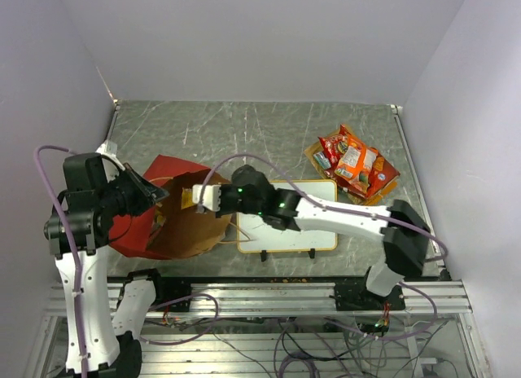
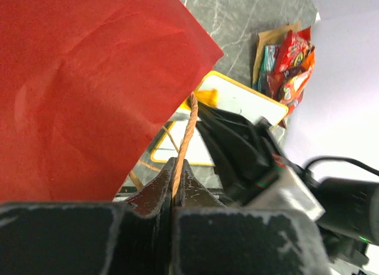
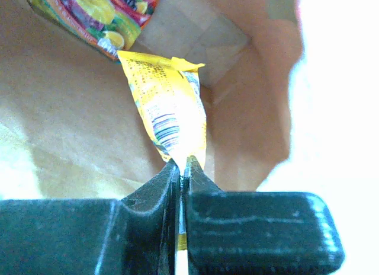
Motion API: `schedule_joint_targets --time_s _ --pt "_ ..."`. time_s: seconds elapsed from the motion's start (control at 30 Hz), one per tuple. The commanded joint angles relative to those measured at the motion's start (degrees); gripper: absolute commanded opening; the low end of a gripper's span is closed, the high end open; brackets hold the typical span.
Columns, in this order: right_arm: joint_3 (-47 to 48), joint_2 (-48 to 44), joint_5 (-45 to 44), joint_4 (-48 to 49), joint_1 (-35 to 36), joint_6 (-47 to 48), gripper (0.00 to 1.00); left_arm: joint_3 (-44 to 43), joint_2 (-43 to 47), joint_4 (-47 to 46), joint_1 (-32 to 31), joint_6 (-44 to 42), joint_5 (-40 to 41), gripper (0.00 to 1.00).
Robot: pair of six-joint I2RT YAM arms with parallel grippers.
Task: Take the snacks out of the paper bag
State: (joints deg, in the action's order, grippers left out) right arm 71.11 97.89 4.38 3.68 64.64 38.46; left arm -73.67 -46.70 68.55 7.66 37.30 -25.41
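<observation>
With the handle [image 2: 185, 130] of the paper bag [image 1: 191, 231] clamped in the left jaws, the yellow packet [image 3: 169, 109], pinched by its corner in the shut right jaws inside the bag, is best drawn straight out through the mouth so the thin grip is not lost.

One eye overhead, one on each claw.
The high camera looks down from behind my bases over the table [image 1: 244, 125]. My left wrist camera peers past my left claw [image 2: 176, 171], tight against the paper bag [image 2: 89, 91], with the whiteboard [image 2: 249, 103] and snack pile [image 2: 287, 64] beyond its tips (the overhead view shares both). My right wrist camera looks past my right claw [image 3: 182, 171], close on a yellow packet [image 3: 172, 109] inside the bag.
</observation>
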Motion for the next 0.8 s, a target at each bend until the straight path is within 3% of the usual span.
schedule_joint_targets --time_s 0.0,0.23,0.43,0.6,0.77 --pt "-2.87 -9.92 2.05 -0.76 -2.00 -5.14 0.00 0.36 0.82 -1.68 -0.31 2.80 6.42 0.07" --pt "-9.02 -25.10 3.26 -3.66 -8.54 -8.33 0.00 0.59 0.49 -4.95 -0.37 5.54 7.77 0.07" --pt "-13.43 -32.03 -3.12 -4.44 -21.83 -19.91 0.00 0.15 -0.97 -7.07 -0.36 6.43 7.78 0.07" --pt "-18.48 -35.08 -27.84 -5.24 -27.74 -38.53 0.00 -0.29 -1.79 -8.23 -0.36 6.62 6.98 0.07" --pt "-16.94 -34.08 -43.19 -13.76 -34.34 -54.12 0.00 -0.28 -1.73 -8.15 -0.31 6.29 6.10 0.07"
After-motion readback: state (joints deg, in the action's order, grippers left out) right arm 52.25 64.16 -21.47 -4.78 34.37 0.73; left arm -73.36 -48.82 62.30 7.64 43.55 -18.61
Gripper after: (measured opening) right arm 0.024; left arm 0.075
